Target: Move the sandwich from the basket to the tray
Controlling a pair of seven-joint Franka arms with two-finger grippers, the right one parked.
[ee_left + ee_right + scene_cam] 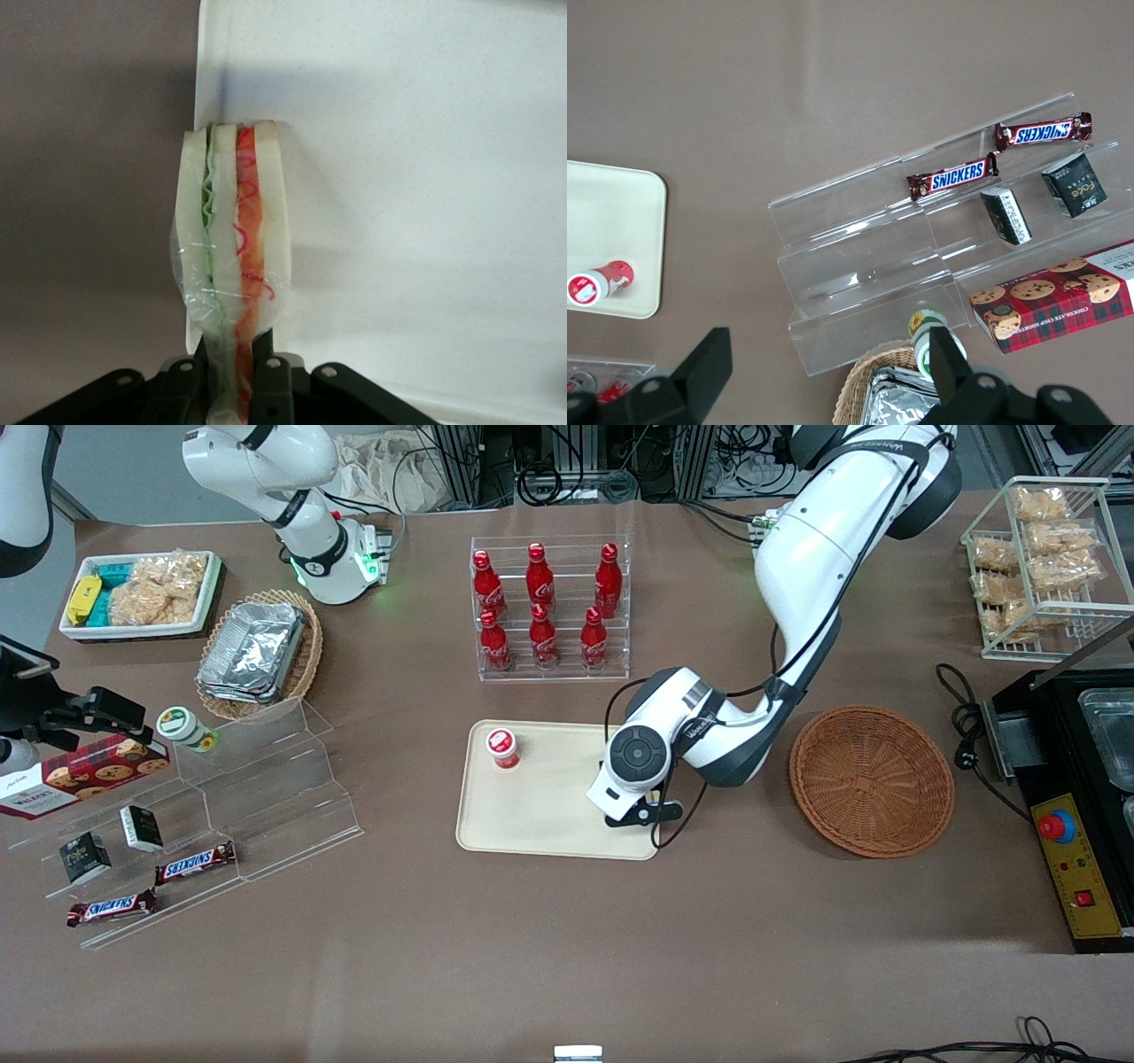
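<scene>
The sandwich (235,230), pale bread with green and orange-red filling in clear film, stands on edge between the fingers (270,359) of my left gripper (236,376), which is shut on it. It sits over the edge of the beige tray (399,177), where tray meets brown table. In the front view the gripper (645,808) points down over the tray (549,824) at the edge nearest the basket, and the arm hides the sandwich. The round reddish-brown basket (873,779) is empty, beside the tray toward the working arm's end.
A small red-capped bottle (503,747) stands on the tray, toward the parked arm's end. A clear rack of red cola bottles (545,607) stands farther from the camera than the tray. A clear stepped shelf (257,797) with snack bars lies toward the parked arm's end.
</scene>
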